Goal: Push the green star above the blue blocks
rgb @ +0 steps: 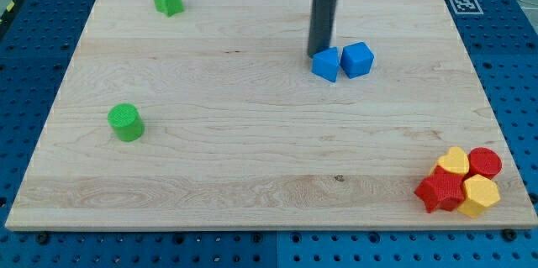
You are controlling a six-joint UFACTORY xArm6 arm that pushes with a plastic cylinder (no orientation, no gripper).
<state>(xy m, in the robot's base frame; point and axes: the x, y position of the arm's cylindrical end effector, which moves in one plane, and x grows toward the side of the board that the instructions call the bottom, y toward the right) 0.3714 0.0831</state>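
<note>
Item: wooden board [252,159], viewed from above and in front.

Step in hand: the approach is judged not yet begun. The rod's tip [319,53] is set down at the upper-left edge of the left blue block [327,65], touching or just beside it; which cannot be told. Nothing is grasped, since the rod has no jaws; it only bears on the table. The green star [168,0] is found near the view's top left corner, well apart from the tip and from the blue pair.

Next move, as judged: the tip is to be carried round to the star's left side, so that the star may be pushed toward the view's right, along the top of the board, until it lies above the blue blocks. The blue blocks should be left undisturbed in leaving.

Count:
- Blue blocks: two, touching, the second blue block [357,59] on the right.
- Green: two, the star and a green cylinder [126,122] at the left.
- Red blocks [442,189]: two, in the bottom-right cluster.
- Yellow blocks [478,195]: two, in the same cluster.
</note>
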